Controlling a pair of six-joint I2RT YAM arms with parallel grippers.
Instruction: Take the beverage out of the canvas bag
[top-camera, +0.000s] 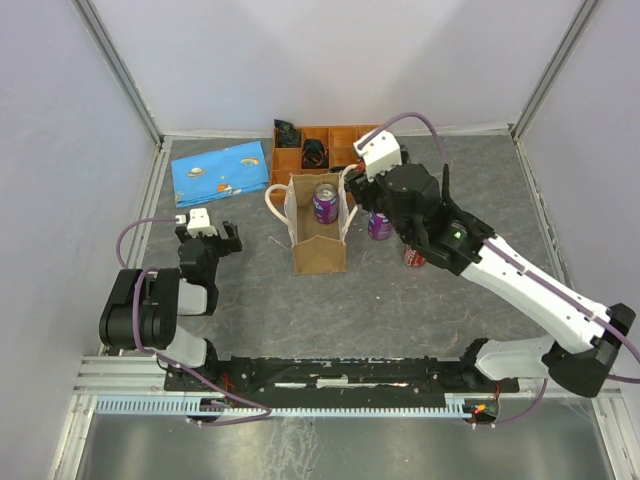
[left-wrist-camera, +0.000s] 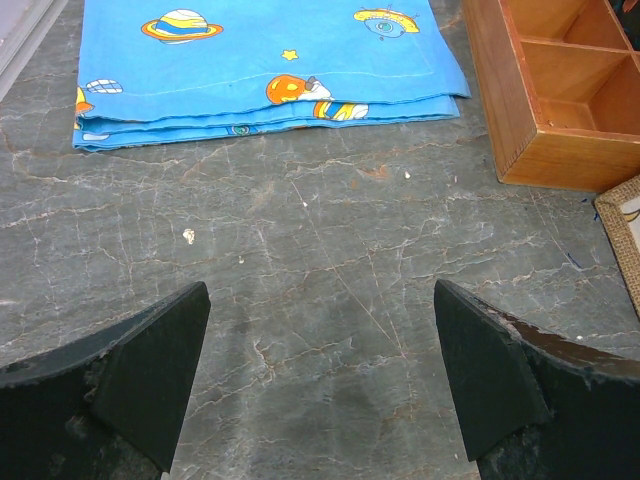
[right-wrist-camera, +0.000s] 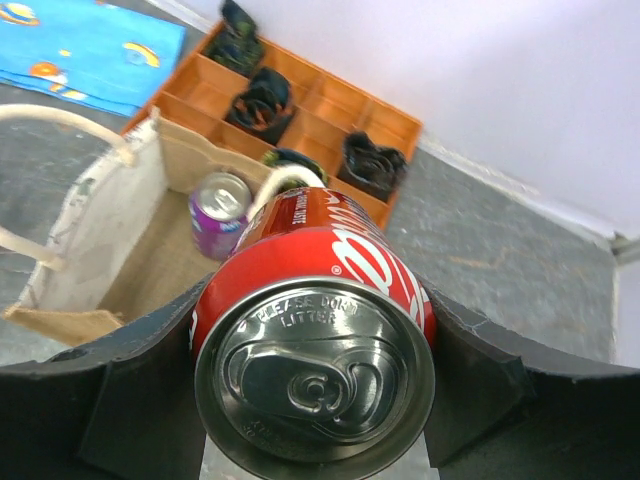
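Blue cloth (left-wrist-camera: 265, 60), orange tray (left-wrist-camera: 560, 160), maybe bag (left-wrist-camera: 622, 225)

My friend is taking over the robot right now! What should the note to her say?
Left claw: open, empty, over the table.
Right claw: shut on the red can.
Done: the red can is outside the canvas bag, to its right.
One purple can stands in the bag; another purple can stands outside, beside the bag.
Left: put the red can down, then fetch the purple can from the bag.
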